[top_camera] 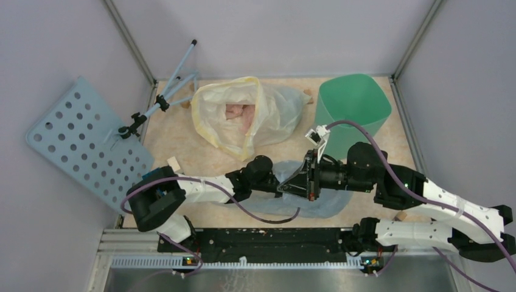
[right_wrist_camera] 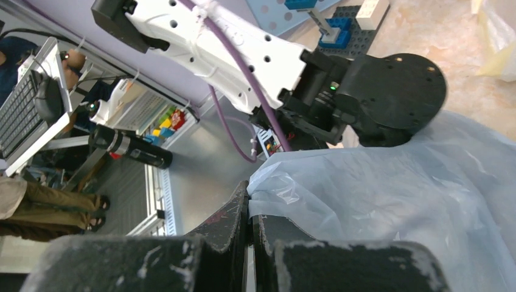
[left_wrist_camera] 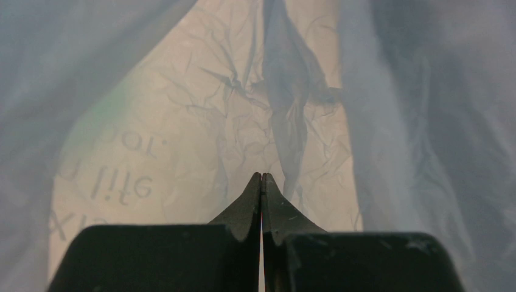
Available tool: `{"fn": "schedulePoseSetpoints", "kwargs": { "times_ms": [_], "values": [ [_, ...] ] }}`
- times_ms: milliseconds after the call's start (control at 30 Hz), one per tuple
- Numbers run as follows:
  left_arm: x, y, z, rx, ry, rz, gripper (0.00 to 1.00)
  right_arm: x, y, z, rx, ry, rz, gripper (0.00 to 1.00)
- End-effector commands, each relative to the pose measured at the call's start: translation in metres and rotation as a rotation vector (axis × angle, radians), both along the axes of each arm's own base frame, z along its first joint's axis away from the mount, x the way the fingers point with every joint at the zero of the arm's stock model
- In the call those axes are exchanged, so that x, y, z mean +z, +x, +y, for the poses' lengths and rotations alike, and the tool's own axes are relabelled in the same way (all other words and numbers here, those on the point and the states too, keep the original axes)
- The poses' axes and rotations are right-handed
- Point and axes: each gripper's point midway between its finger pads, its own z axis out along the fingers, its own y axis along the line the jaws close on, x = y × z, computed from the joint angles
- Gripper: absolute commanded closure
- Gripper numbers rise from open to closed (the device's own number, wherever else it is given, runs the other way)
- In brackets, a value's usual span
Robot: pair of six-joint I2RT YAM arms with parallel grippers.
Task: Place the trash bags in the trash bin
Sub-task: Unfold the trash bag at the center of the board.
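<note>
Jaws together on both: right gripper (right_wrist_camera: 249, 190) pinches an edge of the trash bag (top_camera: 319, 204), left gripper (left_wrist_camera: 261, 176) is buried in its film, bag low between them; grasp judged made, next a lift toward the trash bin (top_camera: 353, 103).

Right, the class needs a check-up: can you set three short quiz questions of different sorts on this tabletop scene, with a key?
1. True or false: the pale-blue bag already lies inside the mint-green bin.
2. Where on the table is the bin? A) near left corner B) far right corner C) dead centre
3. Fill in: in the right wrist view, the right gripper has its jaws ___ at the bag's edge.
Key: 1 false, the bag lies on the table, outside the bin; 2 B; 3 shut.
</note>
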Motion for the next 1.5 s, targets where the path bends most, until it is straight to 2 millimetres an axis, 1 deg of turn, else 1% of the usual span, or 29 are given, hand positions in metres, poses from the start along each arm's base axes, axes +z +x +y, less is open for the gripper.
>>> {"fn": "schedulePoseSetpoints", "kwargs": {
  "times_ms": [0, 67, 133, 200, 267, 367, 467, 667, 767, 833, 1033, 1167, 1267, 1400, 1467],
  "values": [
    [0.026, 0.004, -0.021, -0.010, -0.094, 0.089, 1.00, 0.029, -0.012, 0.003, 0.066, 0.087, -0.021, 1.00],
    [0.041, 0.004, -0.030, -0.019, -0.140, 0.122, 1.00, 0.029, -0.012, 0.004, 0.064, 0.091, -0.023, 1.00],
    [0.055, 0.006, -0.035, -0.012, -0.198, 0.130, 1.00, 0.030, -0.011, 0.005, 0.066, 0.098, -0.025, 1.00],
    [0.056, 0.008, -0.039, -0.015, -0.202, 0.130, 1.00, 0.033, -0.013, 0.005, 0.072, 0.107, -0.024, 1.00],
    [0.044, 0.013, -0.042, 0.004, -0.142, 0.148, 1.00, 0.038, -0.013, 0.004, 0.069, 0.119, -0.027, 1.00],
    [0.016, 0.024, -0.038, 0.093, -0.008, 0.199, 1.00, 0.050, -0.011, -0.003, 0.050, 0.147, -0.047, 1.00],
    [-0.007, 0.023, -0.025, 0.139, 0.104, 0.245, 1.00, 0.061, -0.008, -0.010, 0.023, 0.159, -0.073, 1.00],
    [-0.043, 0.018, -0.003, 0.177, 0.291, 0.296, 1.00, 0.078, -0.003, -0.020, -0.011, 0.169, -0.114, 1.00],
    [-0.062, 0.023, 0.010, 0.242, 0.431, 0.330, 1.00, 0.084, -0.002, -0.025, -0.026, 0.176, -0.126, 1.00],
    [-0.069, 0.029, 0.019, 0.297, 0.498, 0.328, 1.00, 0.087, 0.000, -0.029, -0.044, 0.177, -0.131, 1.00],
    [-0.068, 0.036, 0.042, 0.393, 0.567, 0.297, 1.00, 0.095, 0.004, -0.044, -0.095, 0.185, -0.149, 1.00],
    [-0.073, 0.039, 0.060, 0.453, 0.623, 0.273, 1.00, 0.102, 0.014, -0.061, -0.173, 0.183, -0.175, 1.00],
    [-0.073, 0.039, 0.069, 0.471, 0.627, 0.262, 1.00, 0.105, 0.021, -0.074, -0.230, 0.180, -0.188, 1.00],
    [-0.068, 0.038, 0.075, 0.487, 0.617, 0.248, 1.00, 0.102, 0.028, -0.086, -0.287, 0.172, -0.194, 1.00],
    [-0.053, 0.041, 0.074, 0.498, 0.565, 0.231, 1.00, 0.096, 0.032, -0.088, -0.311, 0.151, -0.196, 1.00]
  ]
}}
